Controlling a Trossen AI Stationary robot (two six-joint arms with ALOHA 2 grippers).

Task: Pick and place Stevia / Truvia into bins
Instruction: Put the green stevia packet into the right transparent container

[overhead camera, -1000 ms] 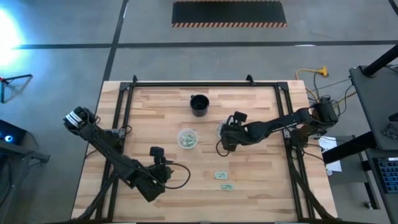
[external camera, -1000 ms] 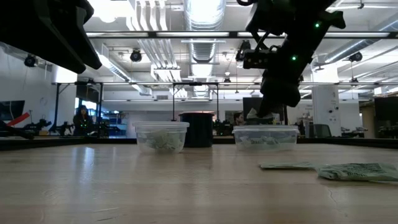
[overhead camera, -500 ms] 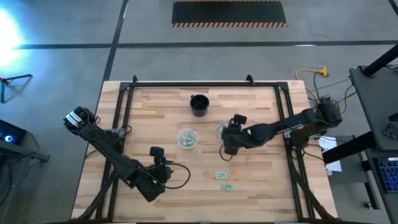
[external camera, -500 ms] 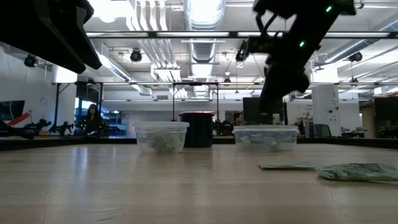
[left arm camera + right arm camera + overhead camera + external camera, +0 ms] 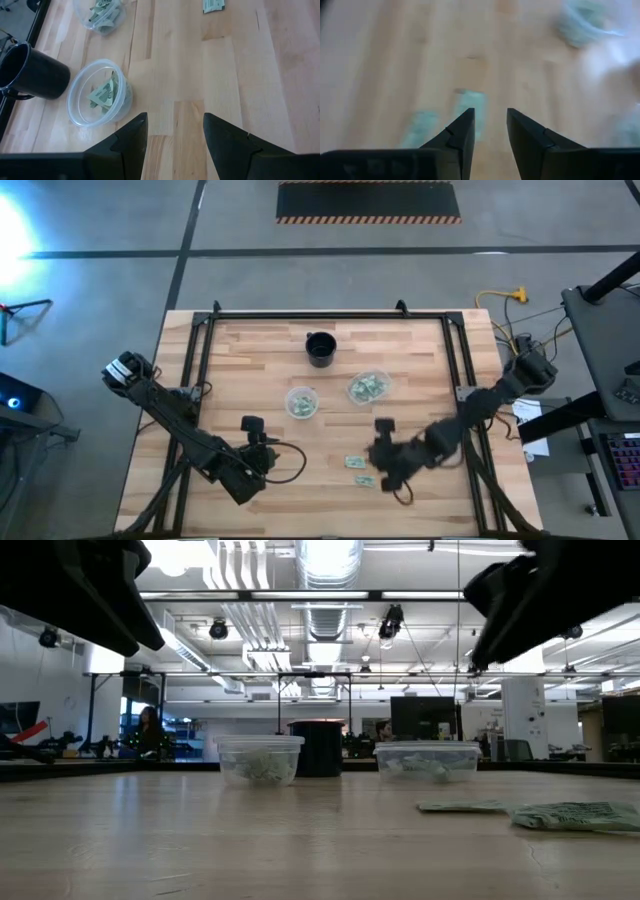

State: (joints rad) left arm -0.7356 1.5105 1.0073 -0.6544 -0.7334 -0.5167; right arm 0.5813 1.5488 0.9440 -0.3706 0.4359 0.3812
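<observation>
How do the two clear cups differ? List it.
The left clear cup holds few packets and sits nearer the left gripper; the right clear cup holds more and sits nearer the table's right side. Both are translucent and upright, near the black cup.
</observation>
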